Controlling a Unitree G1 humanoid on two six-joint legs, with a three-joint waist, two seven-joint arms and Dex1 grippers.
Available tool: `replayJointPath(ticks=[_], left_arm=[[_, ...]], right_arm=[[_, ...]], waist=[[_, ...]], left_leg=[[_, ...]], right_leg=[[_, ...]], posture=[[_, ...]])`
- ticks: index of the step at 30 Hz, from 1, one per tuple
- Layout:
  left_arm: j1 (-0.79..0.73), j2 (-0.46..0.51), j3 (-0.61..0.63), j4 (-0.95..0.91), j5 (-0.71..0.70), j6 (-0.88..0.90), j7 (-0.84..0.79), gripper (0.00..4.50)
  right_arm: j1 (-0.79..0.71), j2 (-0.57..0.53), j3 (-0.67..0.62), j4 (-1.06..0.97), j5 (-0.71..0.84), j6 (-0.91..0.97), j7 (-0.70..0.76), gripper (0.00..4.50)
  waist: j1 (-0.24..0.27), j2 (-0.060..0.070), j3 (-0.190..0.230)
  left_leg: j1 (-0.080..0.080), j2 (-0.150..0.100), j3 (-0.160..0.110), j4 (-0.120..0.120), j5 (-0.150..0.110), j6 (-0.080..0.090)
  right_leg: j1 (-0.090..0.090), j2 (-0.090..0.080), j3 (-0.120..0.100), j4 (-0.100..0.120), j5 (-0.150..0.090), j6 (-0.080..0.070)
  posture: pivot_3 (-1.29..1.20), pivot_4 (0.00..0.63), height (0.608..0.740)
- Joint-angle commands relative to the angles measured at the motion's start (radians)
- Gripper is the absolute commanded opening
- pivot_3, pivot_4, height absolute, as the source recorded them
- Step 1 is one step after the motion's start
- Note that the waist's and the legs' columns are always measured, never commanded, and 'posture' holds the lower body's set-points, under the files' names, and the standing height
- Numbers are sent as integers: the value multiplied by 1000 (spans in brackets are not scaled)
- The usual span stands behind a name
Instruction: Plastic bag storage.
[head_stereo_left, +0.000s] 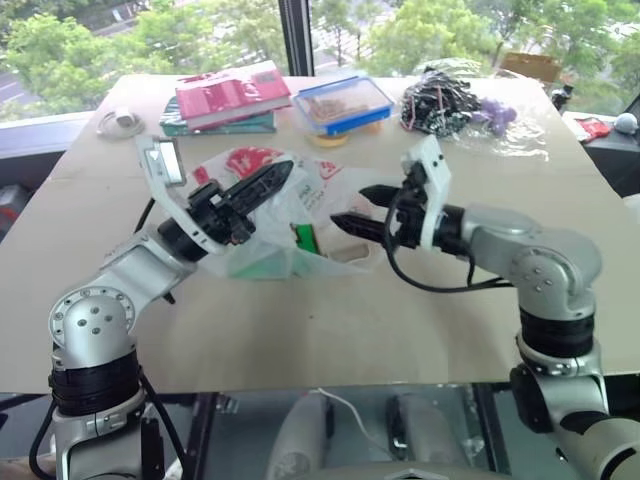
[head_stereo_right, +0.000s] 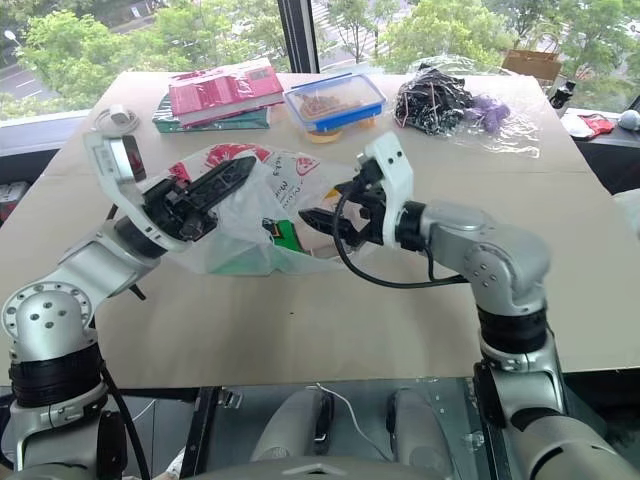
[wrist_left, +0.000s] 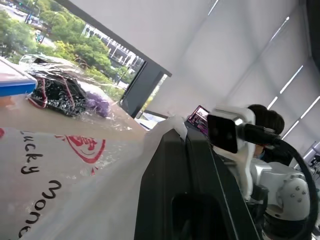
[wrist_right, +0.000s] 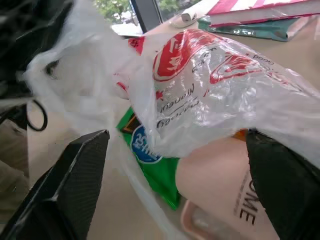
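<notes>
By the window, mid-bench (head_stereo_left: 300, 340), the plastic bag (head_stereo_left: 262, 205) sits crinkled, see-through white with red print, pinched in the clamped left pincer (head_stereo_left: 268, 182); the right pincer (head_stereo_left: 356, 208) gapes wide around its edge.

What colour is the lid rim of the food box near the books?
Blue: the food box has a clear lid with a blue rim, best seen in the left eye view.

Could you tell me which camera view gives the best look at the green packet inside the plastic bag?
The right wrist view: the green packet is close, under the plastic bag, its blue emblem visible. Both eye views show a small green patch through the film. In the left wrist view the bag covers it.
</notes>
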Motion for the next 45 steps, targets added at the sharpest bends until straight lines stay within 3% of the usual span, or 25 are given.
replayJointPath(ticks=[1, 5, 9, 16, 19, 26, 27, 31, 38, 43, 45], left_arm=[[-11, 3, 20, -17, -14, -11, -9, 0], [-7, 0, 16, -17, -7, -12, -15, 0], [-9, -2, 12, -20, -1, -12, -23, 0], [-7, 1, 6, -27, 5, -6, -32, 0], [-1, 5, 12, -38, 1, -5, -27, 0], [-1, 1, 29, -50, -29, -9, 13, 0], [-14, 0, 32, -43, -41, -10, 22, 0], [-126, -1, 38, 14, -101, -18, 61, 0], [-476, -38, 56, 212, -158, -67, 165, 0], [-756, -21, 43, 509, -5, -123, 99, 0], [-843, -22, -4, 635, 120, -161, 51, 0]], right_arm=[[61, -85, -112, -200, 98, 64, -17, 4459], [135, -86, -233, -274, 272, 77, -37, 4459], [199, -147, -189, -194, 107, 54, -148, 4459], [186, -127, -77, -29, 19, -75, -105, 4459], [155, -110, -73, 17, 24, -132, -63, 3629], [112, -76, -119, 34, 144, -151, 4, 193], [98, -60, -145, 46, 183, -152, 5, 29], [25, -36, -244, 91, 370, -120, 7, 29], [-203, 11, -387, 265, 630, -203, -125, 29], [-446, -39, -480, 483, 606, -345, -191, 29], [-518, -89, -496, 564, 576, -375, -184, 29]], waist=[[3, 0, 0], [-4, 0, 0], [-4, 0, 0], [-5, 0, 0], [-4, 0, 0], [-2, 0, 0], [-2, 0, 0], [1, -1, 0], [-1, -1, 1], [2, -1, 5], [2, -1, 5]], left_leg=[[0, 0, 0, 0, 0, 0], [0, 0, 0, 0, 0, 0], [2, 1, 2, 0, 0, 0], [1, 1, 3, 1, 0, 0], [1, 1, 3, 1, 0, 0], [1, 1, 2, 1, 0, 0], [1, 1, 2, 1, 0, 0], [1, 1, 1, 1, 0, 0], [-1, 0, 0, 2, 0, 0], [-5, -3, 3, 4, 0, 0], [-7, -4, 3, 4, 0, 0]], right_leg=[[0, 0, 0, 0, 0, 0], [1, 0, 0, -1, 0, 0], [1, 1, 1, 0, 0, 0], [1, 1, 2, -1, 0, 0], [1, 1, 2, -1, 0, 0], [1, 1, 2, -1, 0, 0], [1, 1, 2, -1, 0, 0], [1, 1, 1, 0, 0, 0], [1, 1, 0, 0, 0, 0], [-1, 1, -2, 0, 0, 0], [-2, 1, -3, -1, 0, 1]], posture=[[0, 150, 740], [0, 150, 740], [0, 150, 740], [0, 150, 740], [0, 150, 740], [0, 150, 740], [0, 150, 740], [0, 150, 740], [0, 150, 740], [0, 150, 740], [0, 150, 740]])
